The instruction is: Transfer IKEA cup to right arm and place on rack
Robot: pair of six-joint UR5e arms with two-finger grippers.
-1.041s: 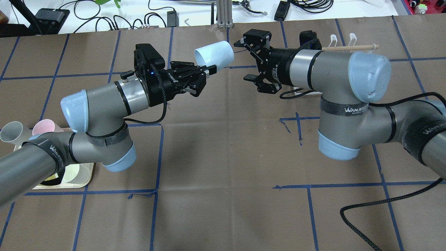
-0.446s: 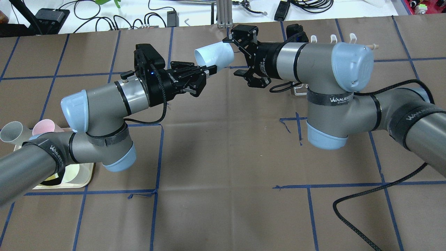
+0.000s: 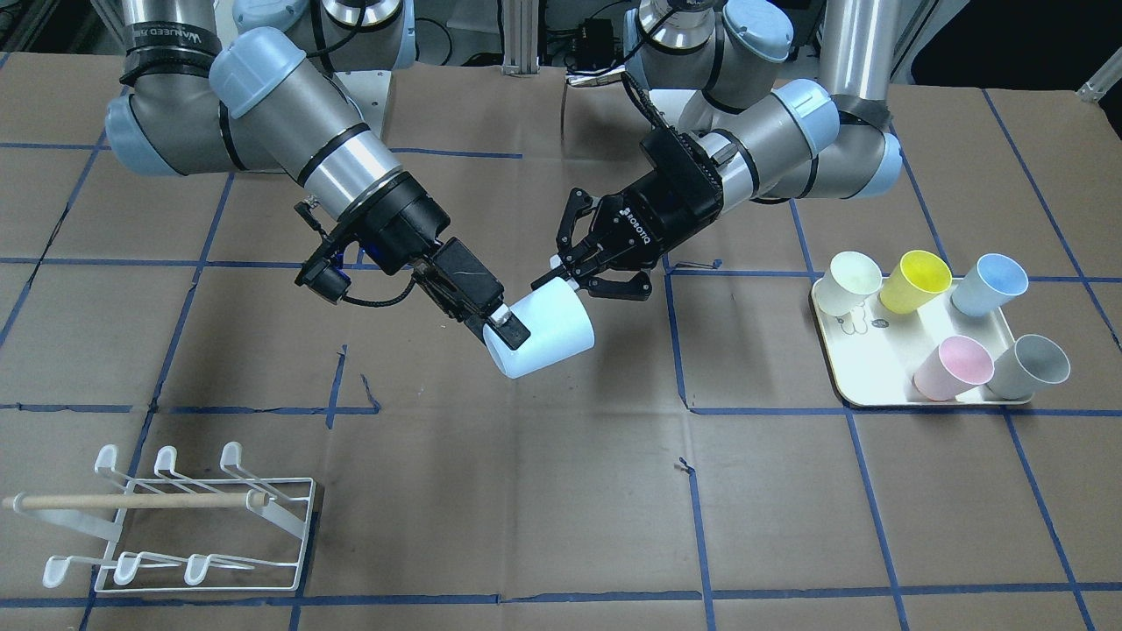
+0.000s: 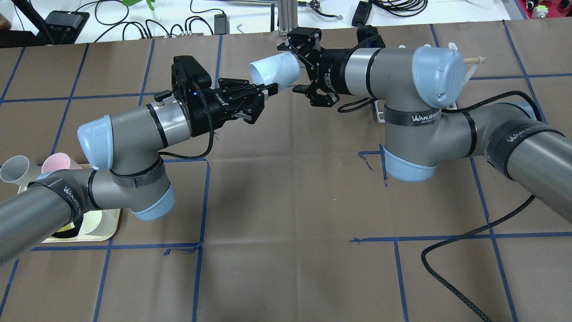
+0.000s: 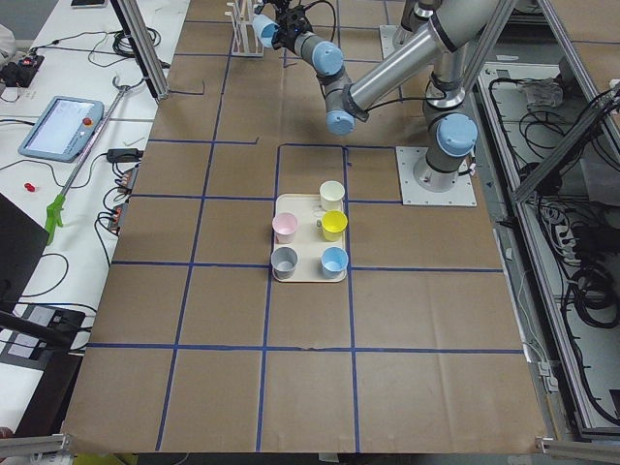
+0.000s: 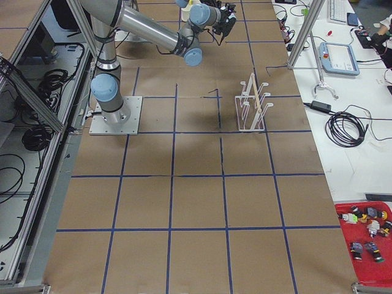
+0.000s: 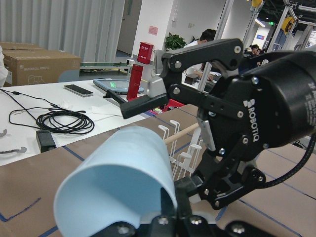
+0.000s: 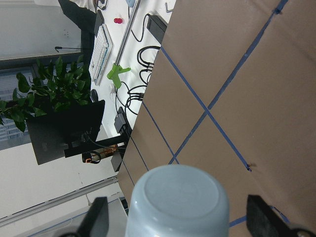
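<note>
A pale blue IKEA cup [image 4: 275, 71] hangs on its side above the table's far middle. My left gripper [image 4: 268, 90] is shut on its rim. The cup's base points at my right gripper [image 4: 292, 67], which is open with a finger on either side of the base end. The right wrist view shows the base [image 8: 177, 202] centred between the spread fingertips [image 8: 98, 217], with gaps on both sides. In the front view the cup [image 3: 548, 337] sits between the two grippers. The white wire rack [image 3: 202, 526] with a wooden dowel stands on the table on the right arm's side.
A cream tray [image 3: 877, 372] holding several coloured cups lies on the left arm's side. In the overhead view the right arm covers most of the rack, leaving the dowel tip [image 4: 473, 59] showing. A black cable [image 4: 447, 264] loops over the table near the right arm.
My right arm has swung left toward the cup, and its open fingers now straddle the cup's base. The left arm and the cup have stayed still.
</note>
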